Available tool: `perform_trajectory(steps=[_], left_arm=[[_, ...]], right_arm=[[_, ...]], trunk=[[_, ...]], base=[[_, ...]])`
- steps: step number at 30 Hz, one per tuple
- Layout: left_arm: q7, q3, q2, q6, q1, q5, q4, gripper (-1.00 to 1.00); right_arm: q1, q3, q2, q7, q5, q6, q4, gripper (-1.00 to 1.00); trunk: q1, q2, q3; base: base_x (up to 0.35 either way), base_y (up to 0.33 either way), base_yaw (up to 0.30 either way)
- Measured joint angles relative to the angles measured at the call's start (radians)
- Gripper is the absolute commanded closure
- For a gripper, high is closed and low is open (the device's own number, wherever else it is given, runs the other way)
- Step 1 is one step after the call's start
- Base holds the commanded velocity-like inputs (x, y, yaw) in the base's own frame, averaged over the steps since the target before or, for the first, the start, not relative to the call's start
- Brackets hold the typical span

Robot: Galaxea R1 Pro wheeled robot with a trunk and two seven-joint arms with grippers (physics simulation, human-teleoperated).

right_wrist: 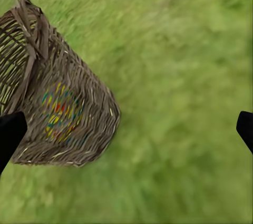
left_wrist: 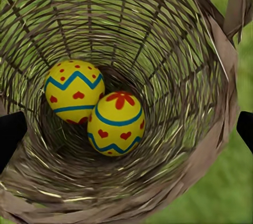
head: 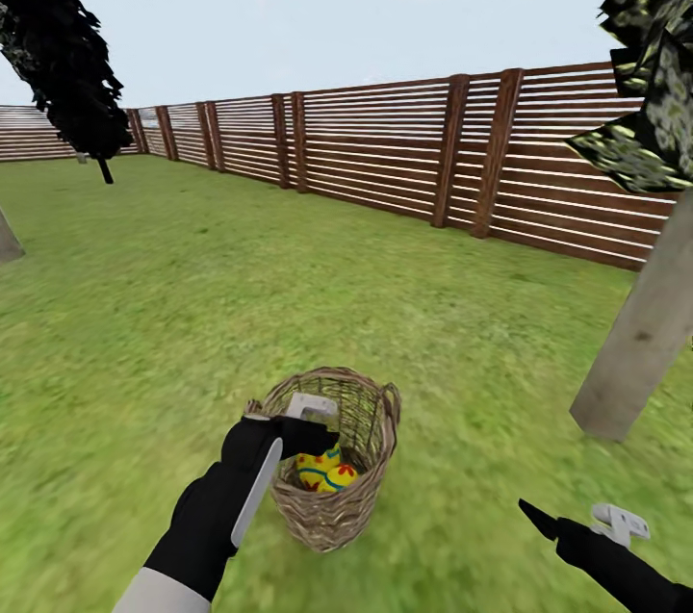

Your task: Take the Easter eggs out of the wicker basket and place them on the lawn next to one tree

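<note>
The wicker basket (head: pixel 337 488) stands upright on the lawn (head: pixel 192 324) just ahead of me. Two yellow Easter eggs with blue zigzags and red marks lie touching at its bottom: one egg (left_wrist: pixel 74 91) and the other egg (left_wrist: pixel 117 124). They also show inside the basket as a yellow patch of eggs (head: pixel 325 472). My left gripper (head: pixel 310 443) hangs over the basket's mouth, open, its black fingertips (left_wrist: pixel 10 134) wide apart and holding nothing. My right gripper (head: pixel 553 526) is open low over the grass to the right of the basket (right_wrist: pixel 58 103).
A pale bare tree trunk (head: pixel 640 334) rises from the grass to the right of the basket, with speckled foliage (head: pixel 654 64) above. A dark tree (head: pixel 63 64) stands far left. The brown slatted fence (head: pixel 404 151) closes the garden behind.
</note>
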Motion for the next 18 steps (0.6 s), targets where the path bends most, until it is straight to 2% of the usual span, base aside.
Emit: perform_trajectory(steps=[8, 18], left_arm=[[-0.001, 0.002, 0.001, 0.004, -0.001, -0.003, 0.001, -1.0], [0.0, 0.002, 0.001, 0.01, -0.004, -0.007, 0.006, -1.0]], right_arm=[[0.0, 0.0, 0.0, 0.0, 0.001, 0.0, 0.0, -1.0], [0.0, 0.0, 0.0, 0.0, 0.001, 0.0, 0.0, -1.0]], trunk=[[0.0, 0.0, 0.001], [0.0, 0.0, 0.001]], base=[[0.05, 0.037, -0.02], [0.112, 0.077, -0.001]])
